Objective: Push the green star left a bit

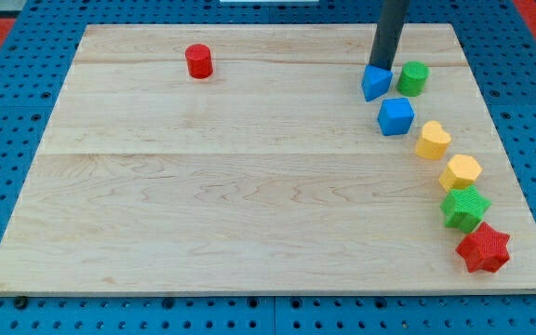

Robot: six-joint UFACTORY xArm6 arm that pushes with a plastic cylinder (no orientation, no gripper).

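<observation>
Camera view: pale wooden board [249,177] on blue pegboard [7,112].

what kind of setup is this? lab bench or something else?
Most likely a lab tabletop pushing rig. A pale wooden board lies on a blue perforated base, small coloured blocks such as a red cylinder and green star sit on it, and my tip touches a blue triangular block.

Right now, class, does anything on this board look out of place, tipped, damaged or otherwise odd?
Nothing looks damaged or tipped. One oddity: the red cylinder sits alone near the view's top left, while seven blocks curve down the view's right, from the green cylinder to the red star. My tip is at the blue triangular block, not the green star.
</observation>
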